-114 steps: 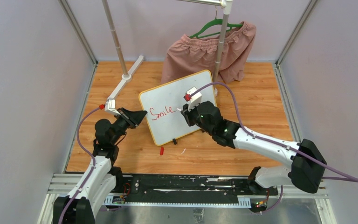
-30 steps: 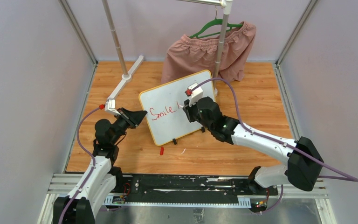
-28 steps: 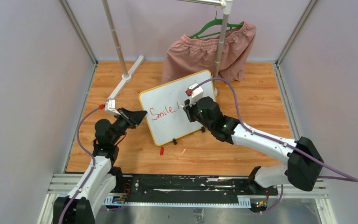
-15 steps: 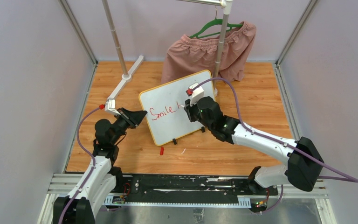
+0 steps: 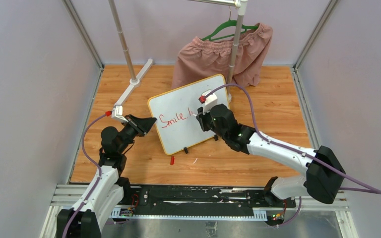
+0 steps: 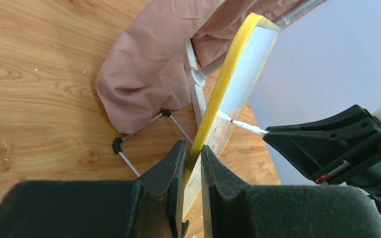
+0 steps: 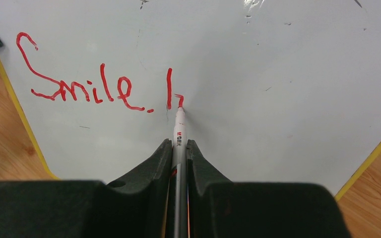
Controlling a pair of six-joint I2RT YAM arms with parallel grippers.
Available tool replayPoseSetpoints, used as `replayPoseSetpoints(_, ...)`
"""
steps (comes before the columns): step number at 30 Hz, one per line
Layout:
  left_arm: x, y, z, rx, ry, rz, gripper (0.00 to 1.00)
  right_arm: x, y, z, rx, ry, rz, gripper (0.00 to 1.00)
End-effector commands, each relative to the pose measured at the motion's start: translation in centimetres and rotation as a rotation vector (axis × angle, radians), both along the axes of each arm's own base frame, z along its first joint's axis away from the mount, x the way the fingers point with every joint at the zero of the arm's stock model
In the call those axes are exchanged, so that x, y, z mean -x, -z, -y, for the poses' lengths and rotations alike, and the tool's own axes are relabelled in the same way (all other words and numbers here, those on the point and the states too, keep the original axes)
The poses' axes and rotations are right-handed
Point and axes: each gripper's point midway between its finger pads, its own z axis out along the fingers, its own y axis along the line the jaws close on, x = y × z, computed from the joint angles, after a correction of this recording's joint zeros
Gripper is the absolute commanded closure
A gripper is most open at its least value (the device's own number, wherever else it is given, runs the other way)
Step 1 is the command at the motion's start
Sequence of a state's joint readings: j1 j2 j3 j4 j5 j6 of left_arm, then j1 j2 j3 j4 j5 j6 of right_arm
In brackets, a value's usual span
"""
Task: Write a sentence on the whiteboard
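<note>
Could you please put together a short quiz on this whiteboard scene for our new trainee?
1. True or false: the left gripper is shut on the whiteboard's yellow edge.
2. The marker held in the right gripper has its tip: A) on the board, B) lifted clear, C) capped.
3. Fill in: the only whole word of the sentence reads ____.
Key: 1 true; 2 A; 3 Smile.
</note>
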State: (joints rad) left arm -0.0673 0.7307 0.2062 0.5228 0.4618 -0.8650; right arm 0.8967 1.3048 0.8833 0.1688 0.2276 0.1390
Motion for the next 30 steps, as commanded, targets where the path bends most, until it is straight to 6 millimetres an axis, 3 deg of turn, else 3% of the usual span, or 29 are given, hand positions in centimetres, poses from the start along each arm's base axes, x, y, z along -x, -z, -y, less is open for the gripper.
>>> replayPoseSetpoints(1,0.4,-0.4,0.3,0.006,0.025,0.016,1.00,0.8,1.0,-0.2,0.011,-0.016,-0.025,1.00)
replayPoseSetpoints(13,0.5,-0.5,0.3,0.008,0.025,0.018,1.00,0.9,0.0,-1.8,-0.002,-0.043,-0.015,1.00)
replayPoseSetpoints(24,0.4,-0.5,0.3,0.007,0.022,0.021,1.00,-0.4,-2.3,2.0,-0.003,0.057,0.051,1.00)
replayPoseSetpoints(30,0.4,-0.4,0.3,0.006,0.024,0.015,1.00,-0.4,-2.3,1.9,-0.010,0.045,0.043,1.00)
